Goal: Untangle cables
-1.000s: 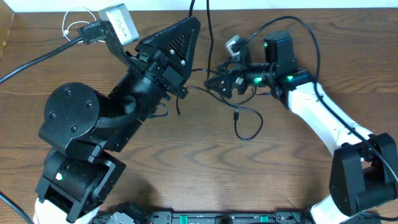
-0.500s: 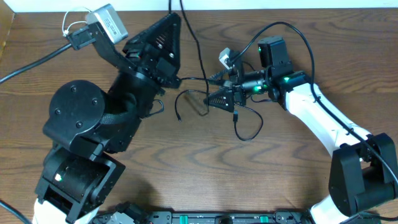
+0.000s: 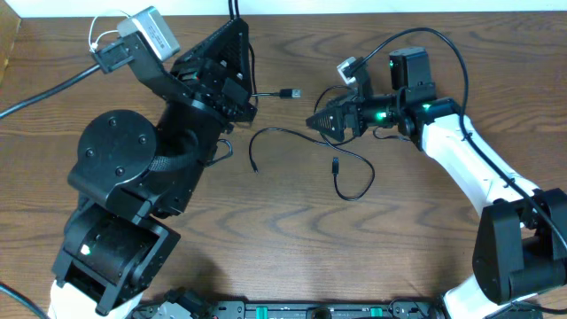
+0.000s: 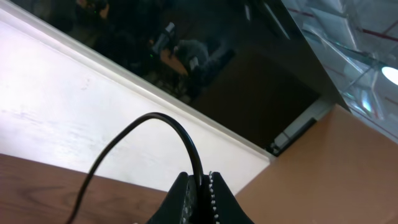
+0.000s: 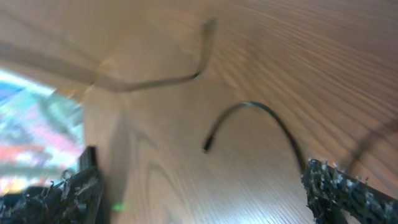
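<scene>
My left gripper (image 3: 237,27) is raised at the table's far edge and is shut on a thin black cable (image 4: 157,118), pinched between its jaws (image 4: 199,178). That cable runs up out of the overhead view. A short black cable end with a plug (image 3: 288,92) sticks out to the right beside the left arm. Another black cable (image 3: 301,137) lies loose on the table, curving into a loop (image 3: 363,182). My right gripper (image 3: 321,122) is open and empty well above it. The same cable (image 5: 255,109) lies well below the wide-spread fingers (image 5: 345,193). A thin white cable is visible at the left gripper's camera mount.
The bulky left arm (image 3: 133,168) covers the table's left half. The right arm (image 3: 469,168) reaches in from the right, with thick black arm wires (image 3: 416,35) looping over it. The table's far edge (image 3: 354,11) runs just behind the left gripper.
The right gripper has drawn back to the right with its jaws wide. The tangle has come apart: one cable lies loose on the table, and a plug end now sticks out beside the left gripper.
</scene>
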Robot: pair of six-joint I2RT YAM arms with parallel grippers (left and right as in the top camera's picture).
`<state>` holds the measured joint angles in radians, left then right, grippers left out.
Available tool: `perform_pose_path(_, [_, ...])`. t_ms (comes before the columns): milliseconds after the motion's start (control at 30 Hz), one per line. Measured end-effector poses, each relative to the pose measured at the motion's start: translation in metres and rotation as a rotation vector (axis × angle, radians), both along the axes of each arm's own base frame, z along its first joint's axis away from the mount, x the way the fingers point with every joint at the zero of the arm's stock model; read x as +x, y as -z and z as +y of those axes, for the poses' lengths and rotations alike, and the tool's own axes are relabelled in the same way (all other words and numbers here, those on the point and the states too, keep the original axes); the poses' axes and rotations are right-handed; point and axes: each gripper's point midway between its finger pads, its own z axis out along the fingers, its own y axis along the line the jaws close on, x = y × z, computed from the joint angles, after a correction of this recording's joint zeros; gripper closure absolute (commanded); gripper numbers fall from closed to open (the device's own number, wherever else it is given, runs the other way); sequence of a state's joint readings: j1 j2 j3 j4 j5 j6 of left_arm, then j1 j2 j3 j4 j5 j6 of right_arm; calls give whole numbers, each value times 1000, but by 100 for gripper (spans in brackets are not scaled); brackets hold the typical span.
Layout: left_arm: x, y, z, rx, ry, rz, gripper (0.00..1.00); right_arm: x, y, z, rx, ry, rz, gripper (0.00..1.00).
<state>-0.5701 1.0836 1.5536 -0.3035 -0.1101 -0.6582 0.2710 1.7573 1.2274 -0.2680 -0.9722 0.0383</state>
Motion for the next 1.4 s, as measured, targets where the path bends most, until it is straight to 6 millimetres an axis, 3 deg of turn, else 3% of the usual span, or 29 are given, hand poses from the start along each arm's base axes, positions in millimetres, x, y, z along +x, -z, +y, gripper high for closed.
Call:
perform_pose_path(333, [7, 9, -11, -80, 41, 66, 92, -24, -26, 49, 89, -181, -173, 1])
perform_pose_path(533, [6, 8, -14, -137, 60, 91, 93, -23, -22, 61, 50, -155, -197, 1])
perform_pose_path(600, [5, 7, -16, -151, 76, 93, 93, -18, -19, 61, 28, -124, -200, 12])
perform_pose_path(700, [3, 5, -19, -168, 97, 92, 93, -14, -17, 61, 9, -97, -197, 69])
perform_pose_path(733, [3, 5, -19, -171, 100, 94, 93, -14, -16, 61, 5, -92, -196, 78])
perform_pose_path(833, [3, 5, -19, -174, 101, 95, 93, -13, -14, 62, -4, -80, -187, 85])
perform_pose_path(933, [3, 5, -19, -173, 100, 95, 92, -13, -13, 62, -7, -70, -173, 99])
perform_pose_path(1100, [7, 16, -12, -151, 46, 130, 92, -12, -13, 61, -4, -50, -134, 99])
perform_pose_path(1400, [18, 62, 31, 36, -219, 241, 84, -8, -15, 53, 28, 1, -23, 99])
